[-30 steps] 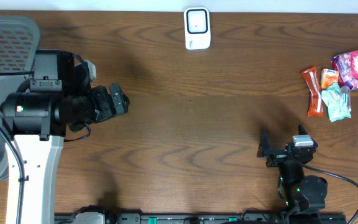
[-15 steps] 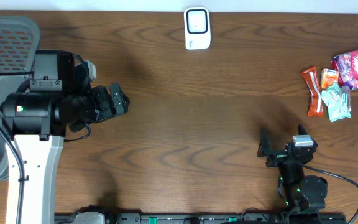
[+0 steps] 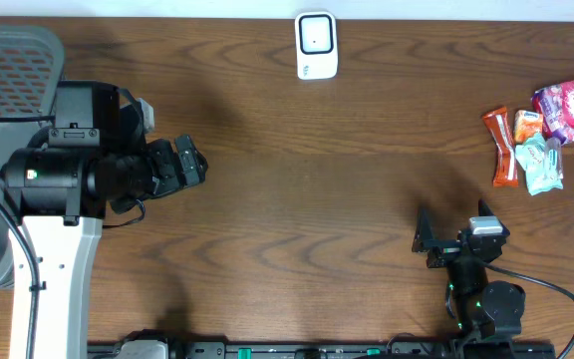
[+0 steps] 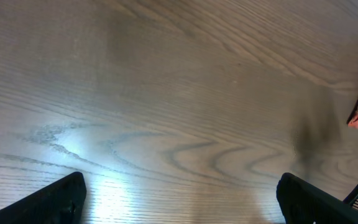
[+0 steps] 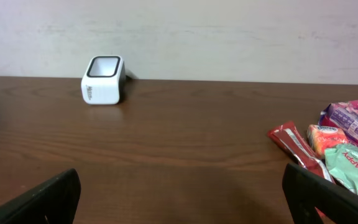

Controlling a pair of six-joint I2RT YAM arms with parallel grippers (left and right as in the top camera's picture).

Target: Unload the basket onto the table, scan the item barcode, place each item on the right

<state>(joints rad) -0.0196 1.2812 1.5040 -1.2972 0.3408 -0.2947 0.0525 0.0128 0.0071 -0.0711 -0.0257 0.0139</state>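
- My left gripper (image 3: 189, 165) sits over the left side of the table (image 3: 297, 199), pointing right. Its fingers (image 4: 55, 199) stand wide apart with nothing between them, only bare wood below.
- My right gripper (image 3: 453, 231) is near the front edge on the right side. It is also spread wide and holds nothing, and it faces the far edge.
- The scanner (image 3: 316, 45), a small white box with a dark window, stands at the far edge about mid-table, well apart from both grippers. From my right wrist it shows off to the left against the wall.
- The snacks (image 3: 541, 130) lie in a loose pile at the far right, ahead and to the right of my right gripper and not touching it.
- In the pile, a red bar (image 3: 503, 148) lies on the left side. An orange packet (image 3: 528, 125) sits just beside it, a pink bag (image 3: 570, 108) is farthest back, and a teal packet (image 3: 541, 165) is nearest the front. They touch or overlap one another.
- From my left wrist, only the end of the red bar and a sliver of teal show at the right edge.
- A grey mesh basket (image 3: 8, 60) sits at the left edge behind my left arm.
- A black cable (image 3: 556, 294) loops from the base of my right arm.
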